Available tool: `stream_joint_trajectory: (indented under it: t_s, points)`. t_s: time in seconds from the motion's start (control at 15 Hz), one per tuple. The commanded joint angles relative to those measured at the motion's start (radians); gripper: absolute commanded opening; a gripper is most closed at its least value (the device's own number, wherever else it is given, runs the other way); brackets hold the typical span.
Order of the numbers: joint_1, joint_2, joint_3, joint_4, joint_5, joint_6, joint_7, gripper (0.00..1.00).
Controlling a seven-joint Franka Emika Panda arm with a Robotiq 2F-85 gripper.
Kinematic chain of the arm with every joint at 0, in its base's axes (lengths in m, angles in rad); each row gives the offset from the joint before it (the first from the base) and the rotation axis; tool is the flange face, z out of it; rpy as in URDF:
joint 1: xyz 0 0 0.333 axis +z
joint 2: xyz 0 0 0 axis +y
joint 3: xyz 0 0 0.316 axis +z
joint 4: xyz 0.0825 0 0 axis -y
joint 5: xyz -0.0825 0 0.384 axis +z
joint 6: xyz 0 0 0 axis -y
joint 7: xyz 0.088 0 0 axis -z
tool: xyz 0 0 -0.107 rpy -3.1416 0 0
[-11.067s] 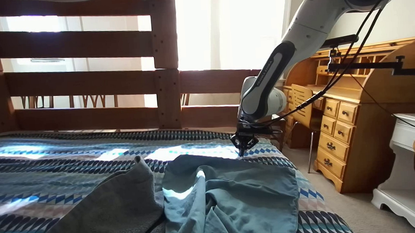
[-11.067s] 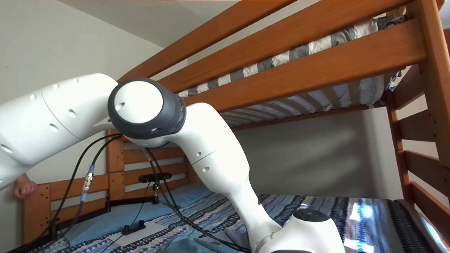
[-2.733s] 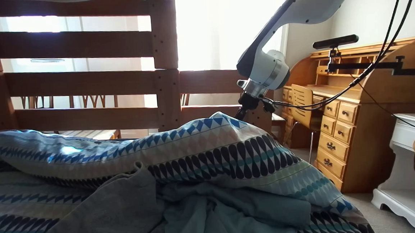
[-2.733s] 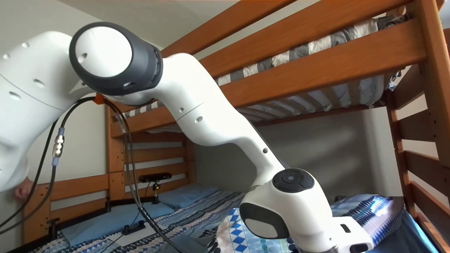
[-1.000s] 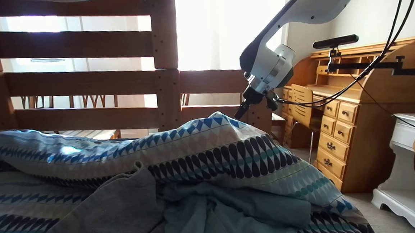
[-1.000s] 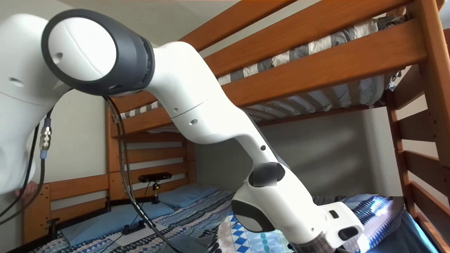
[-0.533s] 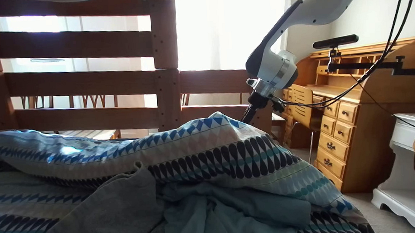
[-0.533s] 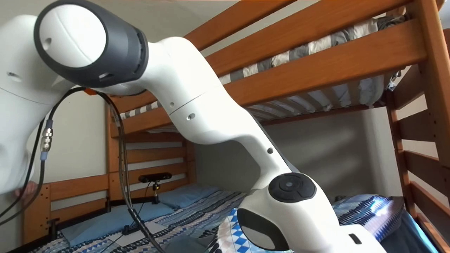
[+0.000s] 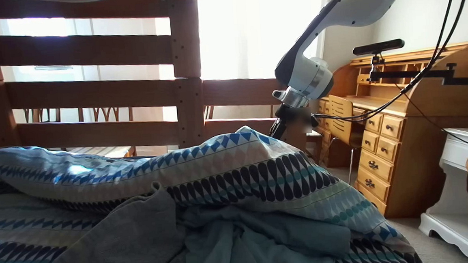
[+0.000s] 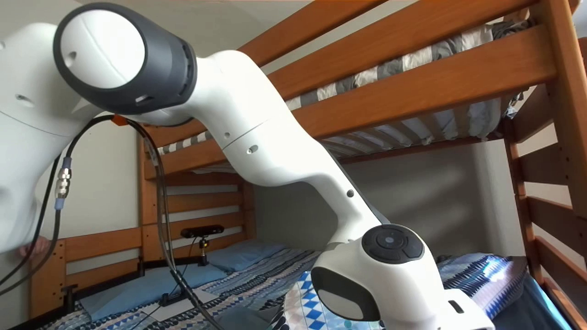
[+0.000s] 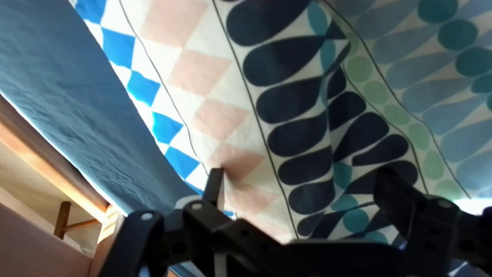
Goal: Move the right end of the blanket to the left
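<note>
claw (image 11: 301, 175): spread, pinching nothing; touch unclear | blanket (image 9: 220, 177): ridged up just ahead of claw, edge along blue sheet (image 11: 88, 96) | step, likely: grip for leftward pull, could be release | do: straddle the crease (image 11: 329, 130), sink in, pinch thick, drag low and slow; don't snag teal cloth (image 9: 265, 239)

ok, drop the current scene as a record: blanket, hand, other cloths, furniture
blanket: patterned, bunched into a raised fold
hand: open, facing the blanket; contact unclear
teal cloth: crumpled, against the fold
grey cloth: beside the teal cloth
blue fabric: bare along the blanket's edge
furniture: wooden bunk bed, roll-top desk, chair
</note>
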Motion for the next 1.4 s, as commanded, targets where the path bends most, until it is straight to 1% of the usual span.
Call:
stream_joint_trajectory:
  t_s: [0.0,0.07,0.13,0.2,0.27,0.33,0.47,0.53,0.6,0.67,0.73,0.8,0.87,0.93,1.07,1.13,1.33]
  points:
    - [-0.013,0.028,0.040,0.041,0.012,0.024,-0.037,1.00]
    - [-0.014,0.035,0.045,0.048,0.010,0.024,-0.039,1.00]
    - [-0.010,0.044,0.045,0.055,0.007,0.031,-0.037,0.75]
    - [-0.008,0.050,0.044,0.059,0.004,0.033,-0.036,0.72]
    - [0.000,0.057,0.037,0.063,-0.003,0.040,-0.033,0.66]
    - [0.004,0.065,0.033,0.068,-0.005,0.043,-0.029,0.57]
    - [0.010,0.080,0.026,0.078,-0.008,0.062,-0.028,0.44]
    - [0.009,0.086,0.027,0.081,-0.008,0.069,-0.029,0.43]
    - [0.011,0.092,0.026,0.083,-0.009,0.082,-0.029,0.39]
    - [0.013,0.098,0.025,0.087,-0.010,0.089,-0.027,0.29]
    - [0.014,0.103,0.024,0.090,-0.011,0.093,-0.027,0.27]
    - [0.016,0.108,0.024,0.093,-0.011,0.099,-0.027,0.08]
    - [0.018,0.112,0.025,0.094,-0.011,0.104,-0.026,0.02]
    - [0.019,0.113,0.029,0.093,-0.005,0.115,-0.024,0.01]
    - [0.020,0.104,0.043,0.076,0.012,0.148,-0.020,0.00]
    - [0.014,0.092,0.057,0.058,0.018,0.161,-0.028,0.02]
    - [0.013,0.049,0.086,-0.013,0.028,0.218,-0.030,0.02]
